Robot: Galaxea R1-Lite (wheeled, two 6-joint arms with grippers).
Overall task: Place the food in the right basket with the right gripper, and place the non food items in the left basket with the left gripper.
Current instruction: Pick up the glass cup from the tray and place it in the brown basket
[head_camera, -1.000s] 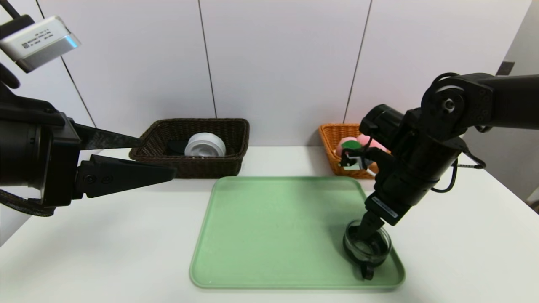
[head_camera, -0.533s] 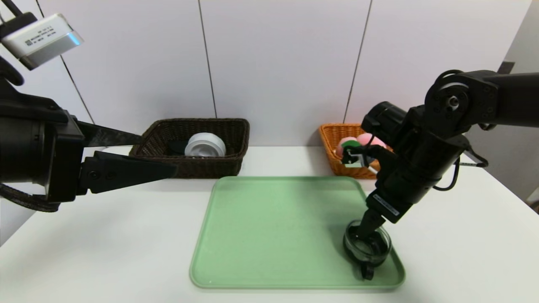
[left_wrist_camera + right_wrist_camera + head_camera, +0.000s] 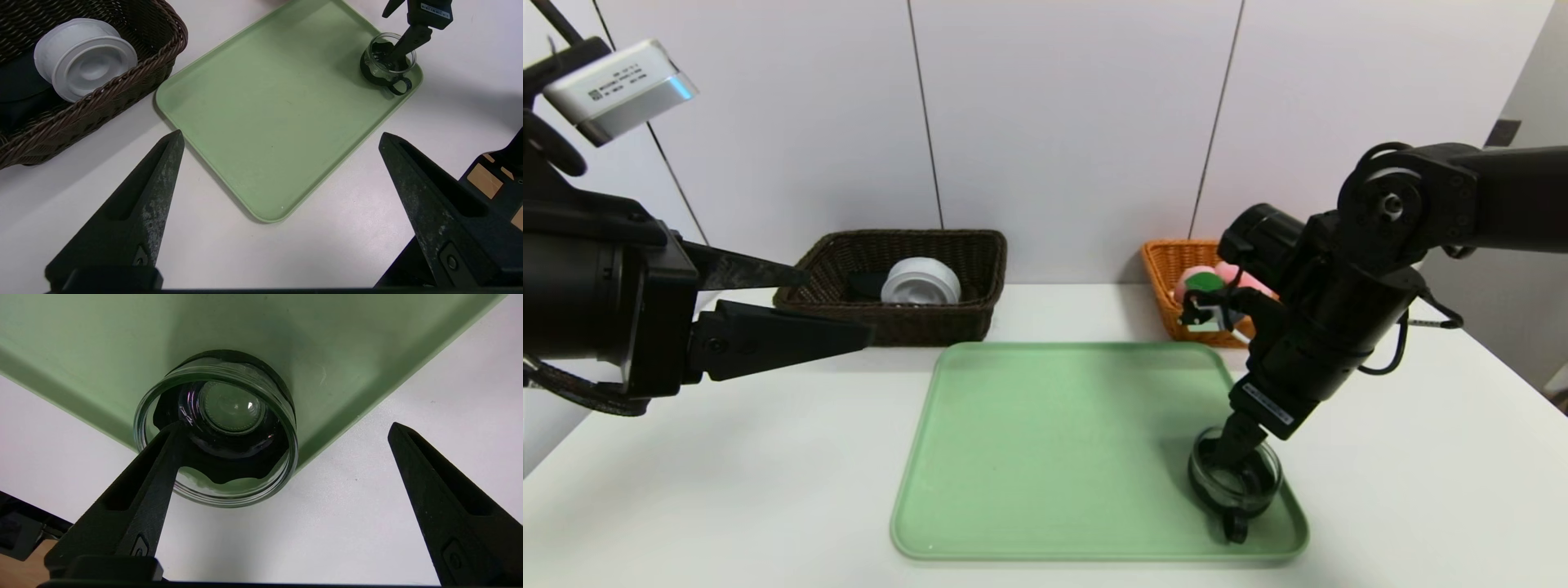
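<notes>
Tray (image 3: 1054,457): plain pale green. Table (image 3: 727,490): white. Left basket (image 3: 894,327): dark brown woven wicker. Right basket (image 3: 1168,269): orange woven wicker. Container (image 3: 920,282): white. Pouch (image 3: 866,284): black. Peach (image 3: 1196,278): pink with a green leaf. Glass cup (image 3: 1235,482): clear with a black base and handle. Left gripper (image 3: 829,306): black, bearing a silver-white box (image 3: 621,86). Right gripper (image 3: 282,428): all black.

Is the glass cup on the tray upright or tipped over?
Upright. The cup stands on the tray with its round rim facing up; one finger of the open right gripper is inside it.
</notes>
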